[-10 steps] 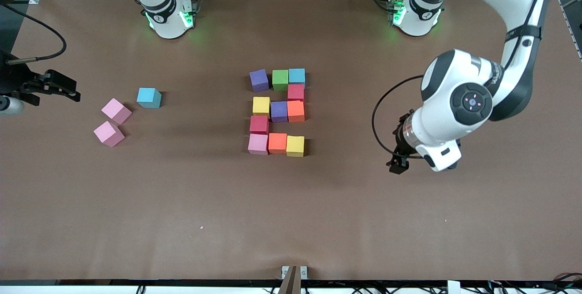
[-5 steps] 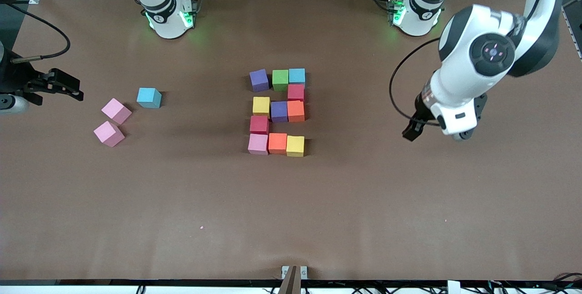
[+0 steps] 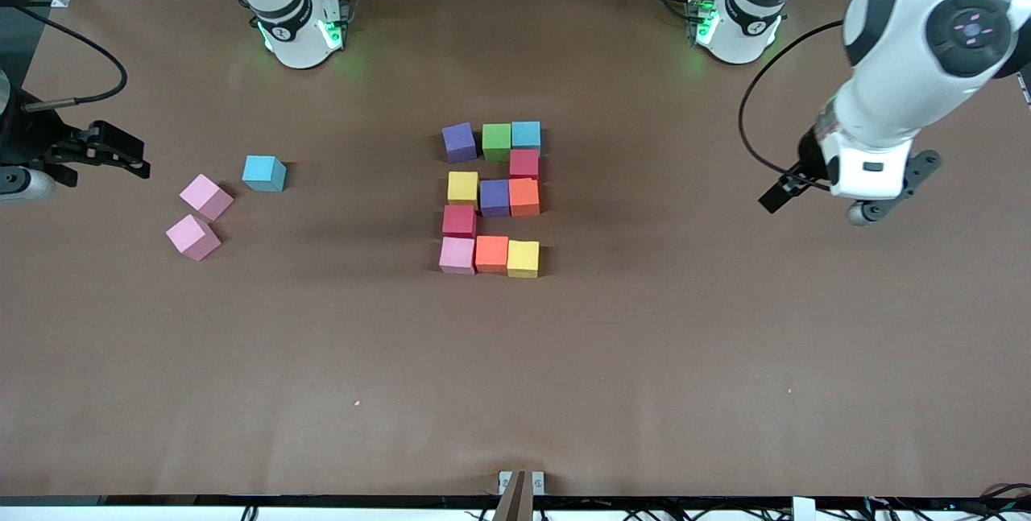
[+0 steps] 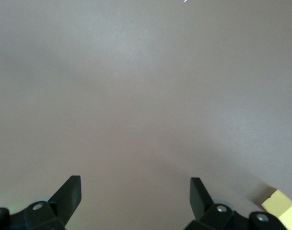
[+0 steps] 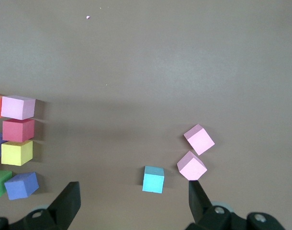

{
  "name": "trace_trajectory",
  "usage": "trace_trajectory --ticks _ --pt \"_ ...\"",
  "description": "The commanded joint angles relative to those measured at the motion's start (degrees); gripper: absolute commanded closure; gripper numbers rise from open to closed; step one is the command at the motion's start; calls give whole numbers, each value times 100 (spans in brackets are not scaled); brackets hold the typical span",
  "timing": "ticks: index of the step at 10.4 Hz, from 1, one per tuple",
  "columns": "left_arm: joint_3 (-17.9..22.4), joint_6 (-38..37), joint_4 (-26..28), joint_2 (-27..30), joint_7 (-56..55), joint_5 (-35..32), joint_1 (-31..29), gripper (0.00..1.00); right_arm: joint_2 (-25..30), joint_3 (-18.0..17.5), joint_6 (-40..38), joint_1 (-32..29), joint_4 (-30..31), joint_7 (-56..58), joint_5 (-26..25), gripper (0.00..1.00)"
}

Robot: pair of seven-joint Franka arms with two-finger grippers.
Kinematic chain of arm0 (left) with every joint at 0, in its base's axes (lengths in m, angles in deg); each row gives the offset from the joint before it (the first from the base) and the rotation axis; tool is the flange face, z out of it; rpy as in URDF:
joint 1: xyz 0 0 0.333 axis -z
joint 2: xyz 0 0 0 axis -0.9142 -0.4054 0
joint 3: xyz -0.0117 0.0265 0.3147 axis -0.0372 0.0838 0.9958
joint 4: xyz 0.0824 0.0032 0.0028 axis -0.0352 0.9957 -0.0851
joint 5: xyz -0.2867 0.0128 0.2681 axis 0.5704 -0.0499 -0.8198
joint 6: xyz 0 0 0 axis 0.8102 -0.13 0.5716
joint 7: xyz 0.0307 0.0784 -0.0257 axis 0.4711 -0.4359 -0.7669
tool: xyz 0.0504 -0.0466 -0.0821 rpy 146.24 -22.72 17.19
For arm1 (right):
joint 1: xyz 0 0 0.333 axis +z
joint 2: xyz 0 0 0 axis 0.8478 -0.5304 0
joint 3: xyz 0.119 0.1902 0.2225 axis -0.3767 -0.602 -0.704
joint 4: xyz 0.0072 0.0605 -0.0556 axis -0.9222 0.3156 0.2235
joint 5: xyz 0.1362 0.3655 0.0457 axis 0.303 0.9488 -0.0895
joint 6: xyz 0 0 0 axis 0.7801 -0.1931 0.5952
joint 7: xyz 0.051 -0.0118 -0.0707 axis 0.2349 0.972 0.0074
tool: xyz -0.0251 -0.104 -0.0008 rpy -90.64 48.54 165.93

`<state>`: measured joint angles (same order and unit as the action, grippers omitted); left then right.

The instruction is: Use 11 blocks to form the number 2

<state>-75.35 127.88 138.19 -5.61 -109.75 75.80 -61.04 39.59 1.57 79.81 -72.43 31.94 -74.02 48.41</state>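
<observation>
Eleven blocks lie packed together mid-table in the shape of a 2. The row farthest from the front camera is purple (image 3: 459, 142), green (image 3: 497, 142) and light blue (image 3: 526, 135). The nearest row is pink (image 3: 457, 255), orange (image 3: 491, 254) and yellow (image 3: 523, 258). My left gripper (image 3: 785, 192) (image 4: 135, 189) is open and empty over bare table toward the left arm's end. At the right arm's end my right gripper (image 3: 138, 159) (image 5: 134, 194) hangs open and empty, apart from the blocks.
Three loose blocks lie toward the right arm's end: a light blue one (image 3: 264, 173) (image 5: 153, 179) and two pink ones (image 3: 206, 196) (image 3: 192, 237). The two arm bases (image 3: 302, 30) (image 3: 737, 22) stand along the table's edge farthest from the front camera.
The left arm has swung away from the blocks toward its own end of the table, gripper open throughout. The right gripper and all blocks have stayed put.
</observation>
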Motion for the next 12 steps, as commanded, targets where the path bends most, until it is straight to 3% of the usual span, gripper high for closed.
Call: trace_trajectory --ticks 1,4,7,12 --pt "240 -411 -363 184 1278 -98 -4 0 47 7 -59 40 -56 -71 -42 0" --pt "259 -1183 -1355 132 2510 -18 -92 0 38 7 -51 40 -74 -71 2 0" --pt "250 -1749 -1937 149 3372 -36 -74 0 38 7 -51 40 -74 -62 2 0" --pt "180 -1837 -1983 123 3770 -27 -13 0 29 7 -51 49 -74 -62 11 0"
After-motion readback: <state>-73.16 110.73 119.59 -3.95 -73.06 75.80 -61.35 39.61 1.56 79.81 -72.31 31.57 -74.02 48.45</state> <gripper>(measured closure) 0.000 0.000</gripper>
